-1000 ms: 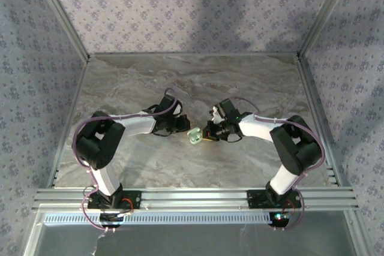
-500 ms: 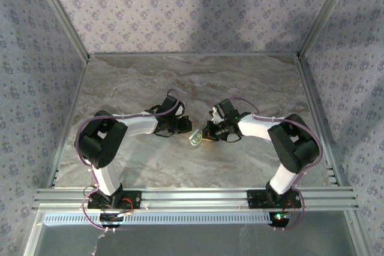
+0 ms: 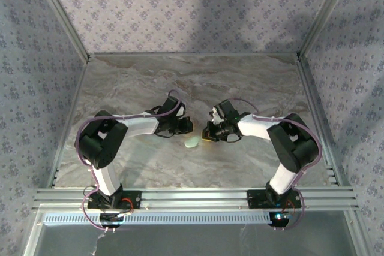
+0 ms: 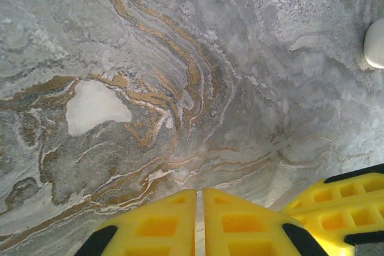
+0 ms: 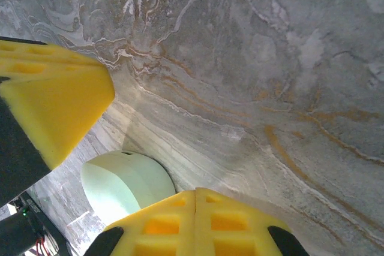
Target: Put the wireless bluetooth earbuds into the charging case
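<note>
On your left, the white-shelled left arm reaches inward over the grey marble-patterned table. The left gripper hangs low near the middle. In its wrist view, that gripper's yellow ribbed pads are pressed together with only a hairline seam between them and nothing held.

Just right of it and slightly nearer you, the pale mint-white oval charging case lies flat on the marble between the two grippers. Neither gripper holds it. It reads as one smooth rounded pebble. From the left wrist it shows at the right edge, and from the right wrist it sits low on the left.

Further right, the right gripper is just beside the case. Its yellow pads meet with nothing between them.
</note>
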Robot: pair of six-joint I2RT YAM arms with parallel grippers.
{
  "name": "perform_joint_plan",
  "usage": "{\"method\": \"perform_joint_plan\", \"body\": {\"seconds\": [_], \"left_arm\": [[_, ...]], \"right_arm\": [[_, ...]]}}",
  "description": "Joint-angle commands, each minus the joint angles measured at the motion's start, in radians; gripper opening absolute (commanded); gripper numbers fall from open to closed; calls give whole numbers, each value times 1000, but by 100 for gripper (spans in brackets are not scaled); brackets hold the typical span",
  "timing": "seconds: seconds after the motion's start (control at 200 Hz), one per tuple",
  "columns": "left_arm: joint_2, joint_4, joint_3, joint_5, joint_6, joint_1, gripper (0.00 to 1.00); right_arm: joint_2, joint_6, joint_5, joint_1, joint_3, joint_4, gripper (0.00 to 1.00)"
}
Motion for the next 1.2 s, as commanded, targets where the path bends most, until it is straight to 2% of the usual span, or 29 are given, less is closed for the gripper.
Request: {"method": "perform_joint_plan", "body": {"seconds": [0.0, 0.265, 0.485, 0.805, 0.904, 1.034, 1.194], "left_arm": [[-19, -13, 11, 0, 3, -8, 12], [-120, -8, -44, -58, 2, -7, 16], [-261, -4, -126, -125, 2, -8, 23], [-544, -1, -267, -223, -9, -14, 45], [-644, -11, -312, -256, -3, -16, 48], [-780, -16, -377, -302, 1, -18, 59], [-952, -49, -448, -358, 6, -17, 85]], "right_arm": [[-36, -9, 15, 5, 2, -50, 4], [-58, -26, 38, 9, 29, -105, 10], [-107, -44, 84, 22, 49, -164, 28], [-148, -42, 133, 63, 72, -216, 52], [-150, -43, 157, 83, 89, -235, 59], [-148, -38, 188, 111, 109, -257, 69], [-142, -29, 252, 156, 135, -288, 84]]}}
